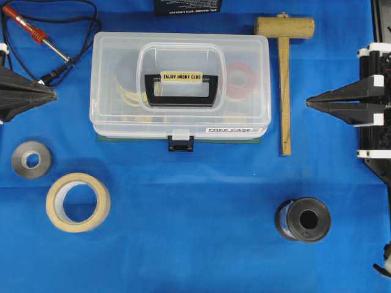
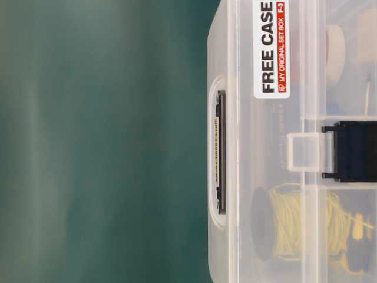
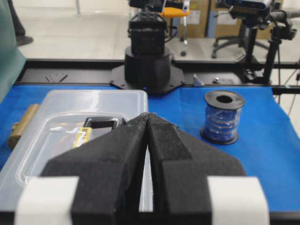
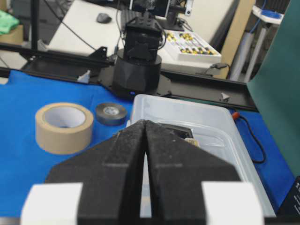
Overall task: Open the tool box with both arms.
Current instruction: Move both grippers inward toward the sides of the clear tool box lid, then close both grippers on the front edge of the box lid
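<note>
Clear plastic tool box [image 1: 122,79] latched; left end effector [image 1: 54,93], right end effector [image 1: 309,102] clenched, empty.

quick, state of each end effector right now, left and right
Left end effector: closed, holding nothing, short of the tool box.
Right end effector: closed, holding nothing, also clear of the box.

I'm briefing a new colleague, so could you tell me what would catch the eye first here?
The clear tool box lies closed at the upper centre of the blue table, its black handle on top. The left hand and right hand flank it, both shut and apart from it.
</note>
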You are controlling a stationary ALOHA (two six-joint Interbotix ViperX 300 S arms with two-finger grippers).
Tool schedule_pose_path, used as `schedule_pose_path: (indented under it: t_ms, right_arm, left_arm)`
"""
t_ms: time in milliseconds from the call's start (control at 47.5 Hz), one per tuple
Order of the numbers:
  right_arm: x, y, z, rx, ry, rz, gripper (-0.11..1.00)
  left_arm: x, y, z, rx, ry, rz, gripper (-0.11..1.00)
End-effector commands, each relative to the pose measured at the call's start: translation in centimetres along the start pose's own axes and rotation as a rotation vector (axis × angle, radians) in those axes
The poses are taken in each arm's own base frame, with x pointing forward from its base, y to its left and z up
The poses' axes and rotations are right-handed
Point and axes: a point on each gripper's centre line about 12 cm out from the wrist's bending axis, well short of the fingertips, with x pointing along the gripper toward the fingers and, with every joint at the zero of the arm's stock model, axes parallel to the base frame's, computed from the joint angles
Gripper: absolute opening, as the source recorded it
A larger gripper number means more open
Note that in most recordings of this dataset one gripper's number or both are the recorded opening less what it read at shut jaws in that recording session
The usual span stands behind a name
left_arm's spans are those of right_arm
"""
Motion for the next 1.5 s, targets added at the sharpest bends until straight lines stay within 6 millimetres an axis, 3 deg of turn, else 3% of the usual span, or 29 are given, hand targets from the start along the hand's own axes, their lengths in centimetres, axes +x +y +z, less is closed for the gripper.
schedule_pose_path:
  t_ms: [0,232,653,758,885,969,1137,1222,1474]
  right_arm:
    - [0.4,0.0,1.4,-0.006,-0.034,-0.002,0.00]
    - [1.2,-0.2,1.7,0.001,0.061,-0.012,0.00]
    - [1.7,-1.4,-0.1,0.065,0.300,-0.075,0.01]
    - [1.6,-1.9,-0.6,0.080,0.372,-0.100,0.21]
    - [1.4,-2.6,-1.8,0.099,0.464,-0.139,0.61]
    - [1.1,-3.0,-2.7,0.112,0.537,-0.164,0.80]
    - [0.8,-3.7,-4.7,0.133,0.670,-0.201,0.77]
    - [1.0,-4.0,-5.9,0.144,0.739,-0.212,0.77]
    - [2.5,-4.4,-9.2,0.154,0.891,-0.220,0.77]
  left_arm:
    - [0.2,0.0,1.0,-0.039,-0.012,0.005,0.00]
    - [0.4,0.1,0.6,-0.035,0.106,0.007,0.00]
    - [0.0,0.4,-0.8,-0.047,0.341,0.026,0.00]
    - [-0.2,0.7,-1.5,-0.054,0.399,0.043,0.00]
    - [-0.3,1.3,-2.5,-0.083,0.471,0.076,0.01]
    - [-0.4,1.7,-3.2,-0.101,0.514,0.101,0.15]
    - [-0.5,2.6,-5.2,-0.119,0.633,0.149,0.65]
    - [-0.4,2.9,-6.5,-0.123,0.689,0.166,0.85]
    - [0.4,4.0,-10.5,-0.137,0.842,0.205,0.83]
